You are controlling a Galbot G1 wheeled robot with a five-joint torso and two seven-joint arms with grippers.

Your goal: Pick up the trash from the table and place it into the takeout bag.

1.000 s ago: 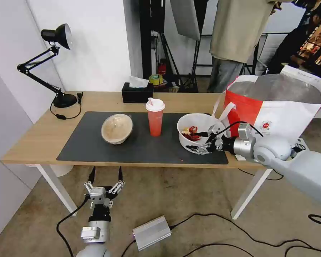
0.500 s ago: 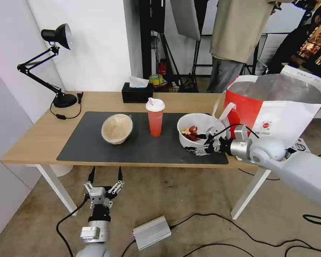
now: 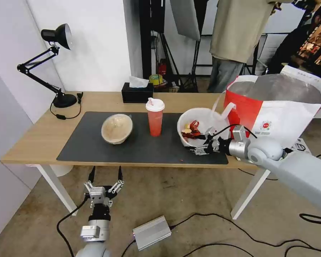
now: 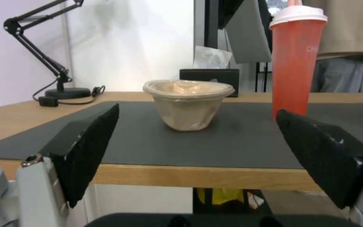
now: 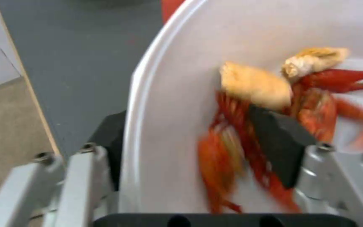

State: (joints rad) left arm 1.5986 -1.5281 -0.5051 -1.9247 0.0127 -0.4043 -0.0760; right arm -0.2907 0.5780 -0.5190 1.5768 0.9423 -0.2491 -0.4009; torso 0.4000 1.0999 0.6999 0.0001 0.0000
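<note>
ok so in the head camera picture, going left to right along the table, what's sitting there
Desk lamp → beige bowl → red drink cup → white bowl of red scraps, straddled at its near rim by the right end effector → takeout bag.

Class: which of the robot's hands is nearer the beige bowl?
Left. The left hand hangs in front of the table edge facing the beige bowl; the right hand is closing on the white bowl.

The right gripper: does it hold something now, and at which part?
The right gripper holds nothing yet; it is closing on the white bowl's near rim: one finger inside the wall, the other outside. The bowl is tilted.
</note>
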